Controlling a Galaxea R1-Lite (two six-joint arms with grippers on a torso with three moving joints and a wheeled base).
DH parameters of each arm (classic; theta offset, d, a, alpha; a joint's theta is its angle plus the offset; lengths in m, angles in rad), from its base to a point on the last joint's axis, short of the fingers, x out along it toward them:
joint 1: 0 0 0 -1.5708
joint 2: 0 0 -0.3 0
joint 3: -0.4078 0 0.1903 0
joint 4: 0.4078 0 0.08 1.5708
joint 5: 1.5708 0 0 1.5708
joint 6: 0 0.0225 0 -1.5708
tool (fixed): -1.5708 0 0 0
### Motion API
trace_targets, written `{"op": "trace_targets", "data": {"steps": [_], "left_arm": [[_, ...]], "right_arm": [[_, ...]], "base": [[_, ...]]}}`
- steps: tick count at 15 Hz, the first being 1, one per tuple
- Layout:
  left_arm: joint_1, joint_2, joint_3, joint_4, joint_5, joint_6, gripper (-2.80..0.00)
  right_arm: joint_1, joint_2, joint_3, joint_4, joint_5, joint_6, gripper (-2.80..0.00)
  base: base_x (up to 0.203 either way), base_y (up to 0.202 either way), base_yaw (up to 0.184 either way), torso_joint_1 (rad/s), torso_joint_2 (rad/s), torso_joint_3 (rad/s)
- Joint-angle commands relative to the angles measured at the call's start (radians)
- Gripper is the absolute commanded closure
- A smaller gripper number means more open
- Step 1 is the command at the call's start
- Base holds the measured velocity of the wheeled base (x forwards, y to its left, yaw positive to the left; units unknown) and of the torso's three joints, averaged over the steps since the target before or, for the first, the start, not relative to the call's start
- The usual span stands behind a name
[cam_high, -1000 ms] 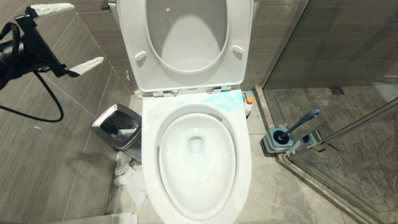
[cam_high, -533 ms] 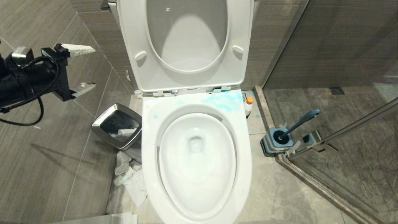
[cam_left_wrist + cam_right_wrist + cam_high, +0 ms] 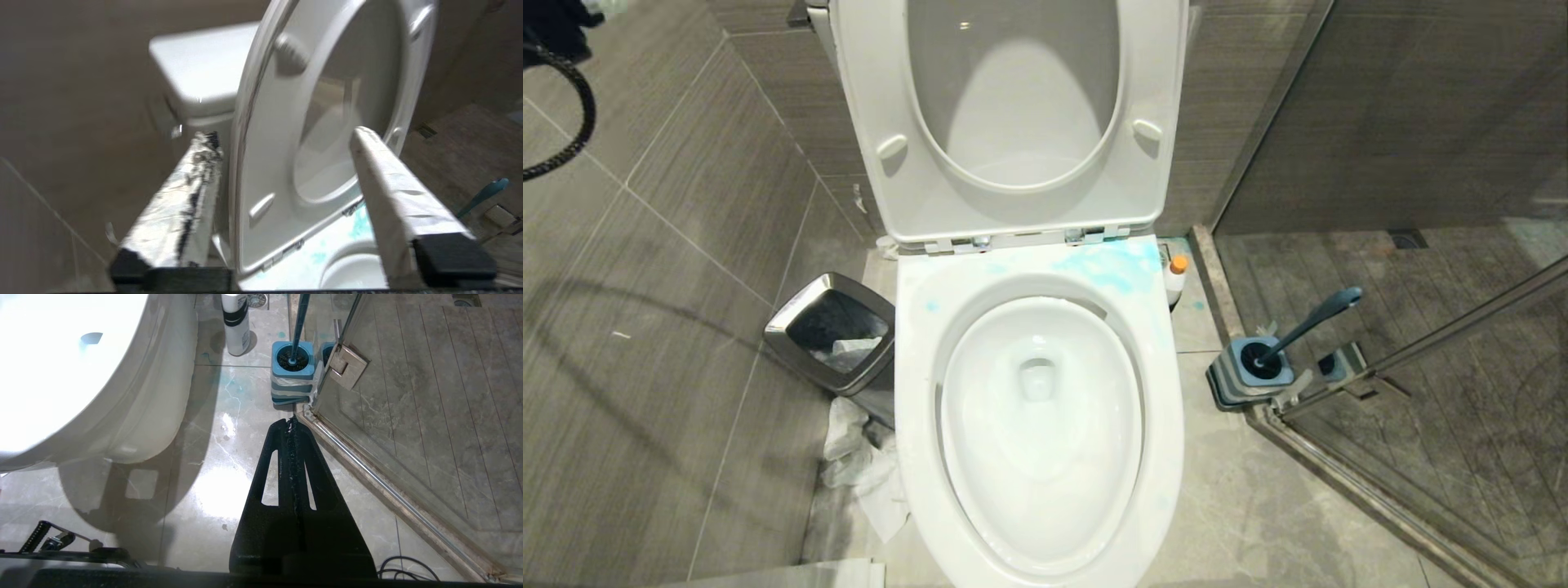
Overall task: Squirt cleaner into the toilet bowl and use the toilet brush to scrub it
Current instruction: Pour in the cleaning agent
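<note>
Standing beyond right gripper point(image 3: 292, 420): toilet brush point(image 3: 292, 359).

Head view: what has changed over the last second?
The left claw swung up and back out of the upper-left corner; only a black piece of it and its cable show there now. It holds nothing. Toilet bowl, cleaner, toilet brush and the shut right claw stayed put.
</note>
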State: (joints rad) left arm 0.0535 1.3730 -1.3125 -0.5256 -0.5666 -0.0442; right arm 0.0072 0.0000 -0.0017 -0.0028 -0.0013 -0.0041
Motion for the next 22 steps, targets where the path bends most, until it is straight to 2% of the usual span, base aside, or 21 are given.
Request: {"op": "trace_targets", "data": {"steps": [1,3,6,8,11,14,17,20,22], "left_arm": [[-0.018,-0.127,-0.001,-0.004,0.0,0.028,0.0],[-0.021,-0.194,0.017,-0.003,0.01,0.039,0.0],[-0.056,-0.333,0.121,0.012,0.053,0.039,0.0],[-0.078,-0.46,0.204,0.1,0.107,0.033,0.0],[-0.087,-0.634,0.296,0.257,0.14,0.013,0.0],[-0.032,-0.776,0.462,0.297,0.192,0.016,0.0],[0.021,-0.884,0.634,0.302,0.215,0.034,0.0],[0.027,-0.988,0.793,0.304,0.221,0.037,0.0],[0.02,-1.012,0.868,0.302,0.221,0.009,0.0]], "right_arm": [[0.0,-0.001,0.0,0.0,0.0,0.001,0.0],[0.0,0.0,0.0,0.0,0.0,0.0,0.0],[0.0,0.0,0.0,0.0,0.0,0.0,0.0],[0.0,0.0,0.0,0.0,0.0,0.001,0.0],[0.0,0.0,0.0,0.0,0.0,0.0,0.0],[0.0,0.0,0.0,0.0,0.0,0.001,0.0],[0.0,0.0,0.0,0.0,0.0,0.001,0.0],[0.0,0.0,0.0,0.0,0.0,0.0,0.0],[0.0,0.0,0.0,0.0,0.0,0.001,0.0]], "base": [[0.0,0.0,0.0,0.0,0.0,0.0],[0.0,0.0,0.0,0.0,0.0,0.0],[0.0,0.0,0.0,0.0,0.0,0.0],[0.0,0.0,0.0,0.0,0.0,0.0],[0.0,0.0,0.0,0.0,0.0,0.0],[0.0,0.0,0.0,0.0,0.0,0.0],[0.0,0.0,0.0,0.0,0.0,0.0],[0.0,0.0,0.0,0.0,0.0,0.0],[0.0,0.0,0.0,0.0,0.0,0.0]]}}
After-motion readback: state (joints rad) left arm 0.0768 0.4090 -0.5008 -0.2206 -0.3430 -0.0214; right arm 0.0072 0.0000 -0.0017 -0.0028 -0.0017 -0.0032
